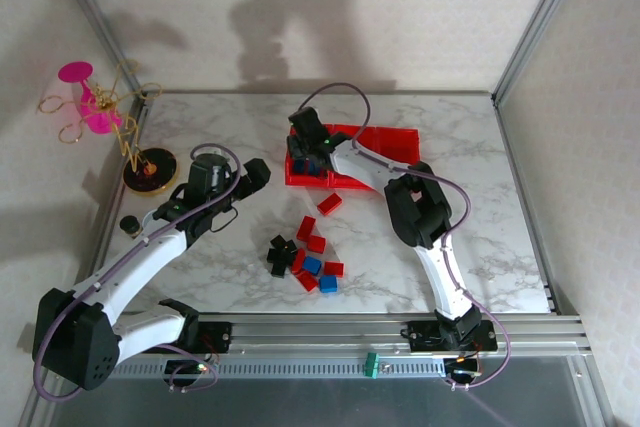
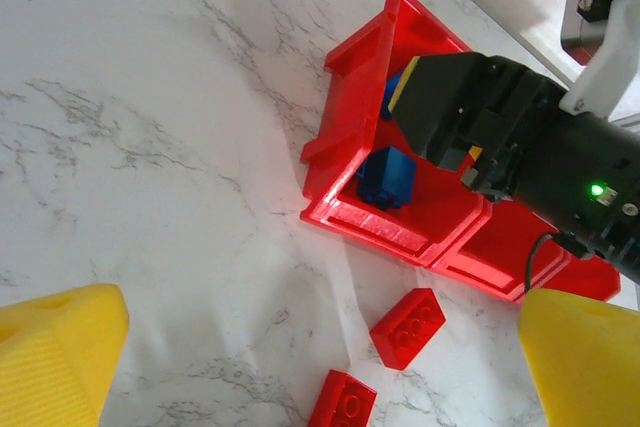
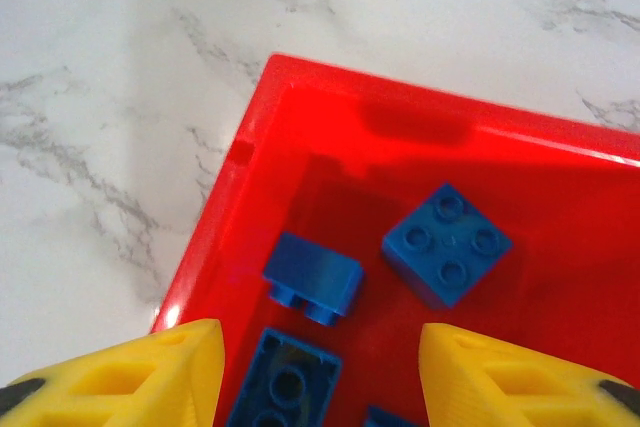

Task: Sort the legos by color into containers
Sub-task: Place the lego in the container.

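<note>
Both empty, jaws apart: right gripper [image 3: 320,372] over blue legos [image 3: 447,244] in bin [image 3: 225,217], left gripper [image 2: 320,362] nearby.

the right pincer [image 1: 312,145] hangs over the left bin [image 3: 215,237], blocking it; loose bricks [image 1: 305,259] clutter the middle of the table [image 1: 490,217]; its right side lies open.

Marble table [image 1: 470,147], pink and gold wire stand [image 1: 105,120]

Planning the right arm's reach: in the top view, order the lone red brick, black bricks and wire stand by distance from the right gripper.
From the right gripper:
1. Lone red brick, just in front of the bins.
2. Black bricks, pile's left edge.
3. Wire stand, far left.
</note>
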Robot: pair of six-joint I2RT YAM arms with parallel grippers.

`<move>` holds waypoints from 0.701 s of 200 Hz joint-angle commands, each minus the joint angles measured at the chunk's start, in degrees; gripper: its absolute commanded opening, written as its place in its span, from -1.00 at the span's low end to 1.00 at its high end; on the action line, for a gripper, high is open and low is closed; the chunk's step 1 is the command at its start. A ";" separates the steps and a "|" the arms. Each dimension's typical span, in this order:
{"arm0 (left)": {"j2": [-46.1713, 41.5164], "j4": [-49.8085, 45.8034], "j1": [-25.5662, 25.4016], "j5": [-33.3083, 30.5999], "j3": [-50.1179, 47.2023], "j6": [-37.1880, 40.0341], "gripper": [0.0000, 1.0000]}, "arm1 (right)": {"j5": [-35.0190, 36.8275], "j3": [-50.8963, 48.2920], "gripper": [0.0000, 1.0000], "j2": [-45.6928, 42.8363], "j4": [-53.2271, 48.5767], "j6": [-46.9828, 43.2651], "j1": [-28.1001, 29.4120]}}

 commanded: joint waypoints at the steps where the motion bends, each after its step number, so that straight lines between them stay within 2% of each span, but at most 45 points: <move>1: -1.28 0.02 -0.19 2.19 0.85 0.25 0.99 | -1.44 -4.51 0.11 -8.63 0.99 -0.46 0.86; 68: -5.67 -3.65 -4.72 1.03 -1.52 -0.41 0.99 | -6.03 -24.83 0.30 -24.83 -2.52 1.32 5.59; 140: -9.48 -7.31 -9.23 0.26 -5.47 -2.86 0.99 | -10.49 -41.00 0.41 -36.75 -7.93 5.14 12.98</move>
